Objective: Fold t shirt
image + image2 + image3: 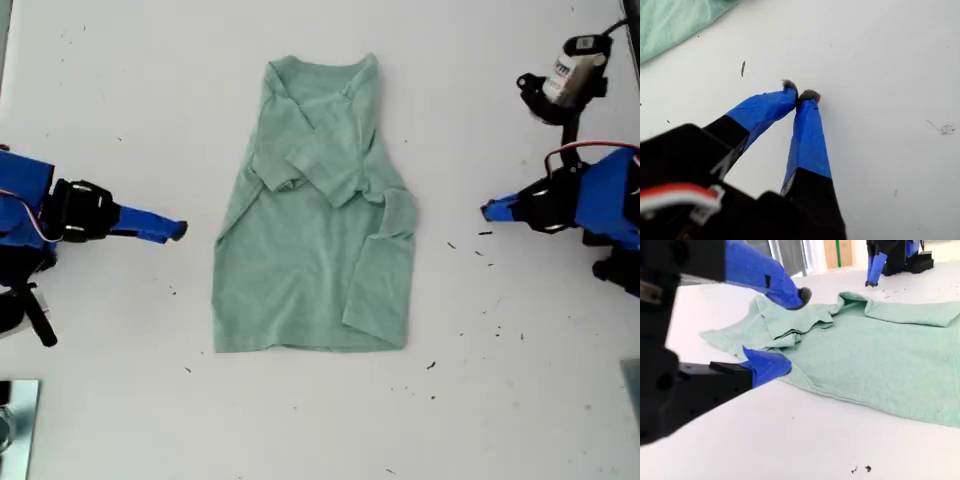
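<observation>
Across the middle of the white tabletop [120, 80] the t shirt [310, 270] was laid flat, neckline toward the far edge and hem toward the near edge. Both sleeves and one long side were seen turned inward over the body. The cloth was thus judged only partly narrowed, with the crosswise fold not yet made.

My second gripper [792, 330] was held low just beside the shirt's edge on the exterior view's left. Its jaws were parted wide, one above the other, and nothing was held between them. It was probably placed there so that the folded edge could be reached.

My first gripper [801, 92] was kept well apart from the cloth on the exterior view's right. Its blue-taped tips were pressed together on nothing, seemingly parked out of the way.

Small dark specks [484, 233] were scattered on the tabletop near it.
</observation>
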`<state>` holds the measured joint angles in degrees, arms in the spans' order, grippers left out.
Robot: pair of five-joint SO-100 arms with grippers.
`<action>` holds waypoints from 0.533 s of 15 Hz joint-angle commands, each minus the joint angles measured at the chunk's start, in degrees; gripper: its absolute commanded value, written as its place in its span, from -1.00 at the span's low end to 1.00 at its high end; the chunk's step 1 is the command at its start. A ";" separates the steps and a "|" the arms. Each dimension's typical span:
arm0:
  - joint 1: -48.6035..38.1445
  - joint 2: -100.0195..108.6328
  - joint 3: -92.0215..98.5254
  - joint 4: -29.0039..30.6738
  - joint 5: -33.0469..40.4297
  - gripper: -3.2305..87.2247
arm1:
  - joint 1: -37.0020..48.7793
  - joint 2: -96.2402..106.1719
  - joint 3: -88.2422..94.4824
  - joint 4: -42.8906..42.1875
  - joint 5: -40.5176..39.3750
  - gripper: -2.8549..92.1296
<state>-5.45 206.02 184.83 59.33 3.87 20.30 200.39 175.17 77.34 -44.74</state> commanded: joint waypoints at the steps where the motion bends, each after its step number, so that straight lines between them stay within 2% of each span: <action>1: -8.17 0.53 -2.02 0.44 -1.76 -0.93 | 0.97 0.44 2.46 0.18 -0.53 -0.88; 2: -4.92 0.53 -2.46 -1.14 -1.93 -0.93 | 0.97 0.44 2.46 0.18 1.41 -0.88; 3: 1.85 0.53 -3.69 -1.49 -2.46 -0.93 | 1.76 0.44 2.46 0.18 14.33 -0.87; 4: 3.96 0.70 -2.99 -4.31 -1.41 -0.93 | 1.23 0.44 2.46 0.18 25.31 -0.86; 5: 4.31 0.70 -4.22 -4.66 -3.60 -0.93 | -0.35 0.44 2.46 0.18 34.72 -0.86; 8: 7.47 -3.43 -12.39 -1.32 -14.41 -0.94 | -2.20 0.44 2.46 0.18 29.97 -0.89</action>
<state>0.70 205.31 178.95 57.57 -6.59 18.81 200.39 175.17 77.34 -13.45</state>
